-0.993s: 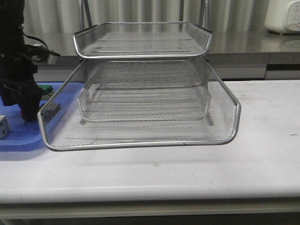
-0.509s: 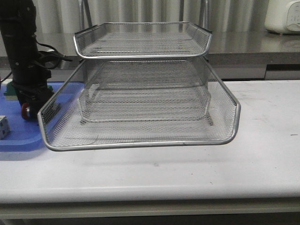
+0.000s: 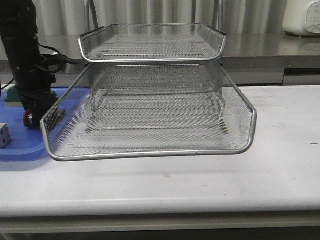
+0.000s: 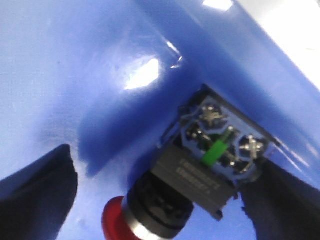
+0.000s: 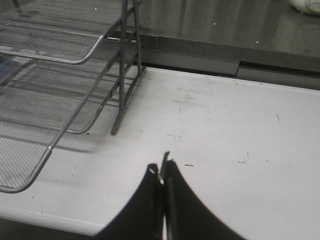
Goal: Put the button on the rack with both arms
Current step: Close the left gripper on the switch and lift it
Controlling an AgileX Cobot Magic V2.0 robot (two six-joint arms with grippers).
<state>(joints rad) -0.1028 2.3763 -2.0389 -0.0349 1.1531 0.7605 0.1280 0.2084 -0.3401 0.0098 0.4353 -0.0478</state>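
The push-button switch (image 4: 192, 175) lay between the left gripper's (image 4: 160, 185) two dark fingers (image 4: 37, 185), over the blue tray (image 4: 75, 75); its red mushroom cap (image 4: 117, 225) pointed sideways in the wrist view and its black body sat close against one finger, while the other finger stood clearly apart from it. The jaws were spread wider than the switch, and whether the near finger actually pressed on it could not be told. In the front view the red cap (image 3: 26, 118) showed low at the left gripper's tip (image 3: 32, 117), just above the blue tray (image 3: 20, 145) and just beside the front left corner of the wire-mesh rack (image 3: 150, 100). A white cube (image 3: 3, 135) sat on the tray nearby. The right gripper (image 5: 162, 175) hung above the white table (image 5: 225, 150), its fingertips pressed together on nothing, near the rack's upright posts (image 5: 122, 75).
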